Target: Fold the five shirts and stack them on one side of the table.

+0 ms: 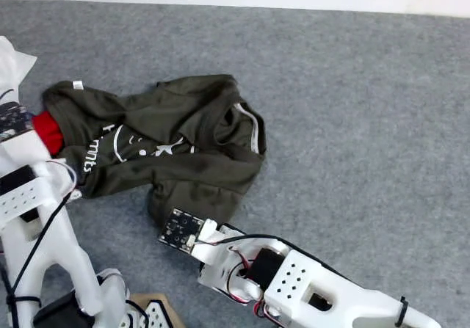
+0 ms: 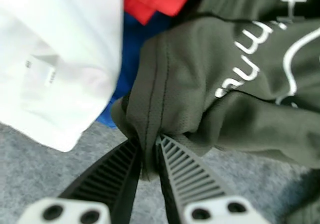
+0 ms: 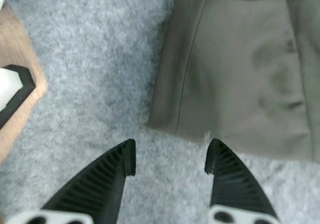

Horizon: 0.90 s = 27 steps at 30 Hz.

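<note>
A dark olive shirt [image 1: 176, 148] with white print lies crumpled on the grey table cover. My left gripper [image 2: 149, 141] is shut on a folded edge of the olive shirt [image 2: 200, 83], at its left end. Beside that edge lie a white shirt [image 2: 55, 58], a red shirt [image 2: 155, 1] and a blue shirt [image 2: 127, 53]. In the high view the red shirt [image 1: 50, 130] and white shirt [image 1: 11, 64] sit at the far left. My right gripper [image 3: 171, 156] is open just above the cover, close to the hem corner of the olive shirt [image 3: 240, 83], touching nothing.
The left arm [image 1: 29, 188] stands along the left edge and the right arm [image 1: 294, 277] comes in from the bottom. A wooden base plate [image 1: 158, 310] sits at the bottom edge, also the wooden plate [image 3: 15, 48]. Grey cover [image 1: 367, 108] stretches to the right.
</note>
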### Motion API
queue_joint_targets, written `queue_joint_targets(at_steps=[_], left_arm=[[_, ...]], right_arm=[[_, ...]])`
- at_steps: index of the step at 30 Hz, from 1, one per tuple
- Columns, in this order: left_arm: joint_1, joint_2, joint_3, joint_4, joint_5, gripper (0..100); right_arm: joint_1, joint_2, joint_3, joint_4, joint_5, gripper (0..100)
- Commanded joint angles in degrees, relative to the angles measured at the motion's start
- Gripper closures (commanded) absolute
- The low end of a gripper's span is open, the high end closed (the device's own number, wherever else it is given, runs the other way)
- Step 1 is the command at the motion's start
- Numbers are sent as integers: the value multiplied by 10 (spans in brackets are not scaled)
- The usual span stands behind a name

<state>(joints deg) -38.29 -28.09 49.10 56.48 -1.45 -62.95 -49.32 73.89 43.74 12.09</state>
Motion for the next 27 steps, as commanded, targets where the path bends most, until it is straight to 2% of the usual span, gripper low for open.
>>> queue_joint_targets(at_steps=[1, 5, 11, 17, 23, 27], left_arm=[[-14, -9, -3, -11, 4, 993], [-16, -9, -5, -11, 4, 993], [-68, -9, -17, -13, 7, 993], [-85, -9, -16, -13, 7, 993], [-85, -9, -15, -13, 7, 993], [-84, -9, -15, -13, 7, 993]], right_arm=[[0, -9, -3, -33, 22, 766], [0, 14, -3, -55, 22, 766], [6, 130, -32, -76, 22, 766], [7, 203, -73, -79, 22, 766], [11, 200, -94, -76, 20, 766], [43, 160, -95, -76, 20, 766]])
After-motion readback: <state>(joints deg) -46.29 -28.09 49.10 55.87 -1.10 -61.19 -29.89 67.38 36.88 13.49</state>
